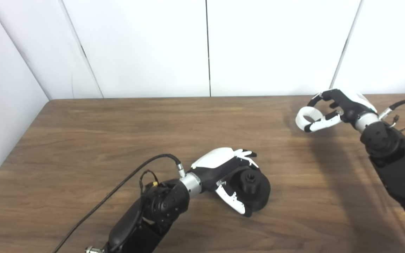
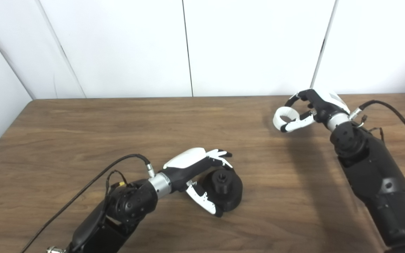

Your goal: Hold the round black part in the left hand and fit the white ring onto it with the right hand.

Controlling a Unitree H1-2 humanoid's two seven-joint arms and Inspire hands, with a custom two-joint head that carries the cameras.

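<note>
Wood table (image 1: 118,140), L hand on black part near centre front, R hand w/ white ring far right-back.

Table: brown wood grain, white wall panels (image 1: 146,45) behind. Black cable (image 1: 118,189) trails from L wrist across the table toward front-left. Round black part (image 1: 255,189): matte, dome-ish disc w/ raised notched hub on top, resting on table; L hand (image 1: 223,172) wrapped on it, fingers (image 1: 246,154) curled over its far rim, thumb along the near side, part sits between them. White ring (image 1: 306,117): plain smooth band, open centre, clear of table; R hand (image 1: 336,109) pinches it, thumb under, fingers arched over the top. Ring well apart from black part, nothing between them but bare tabletop.
</note>
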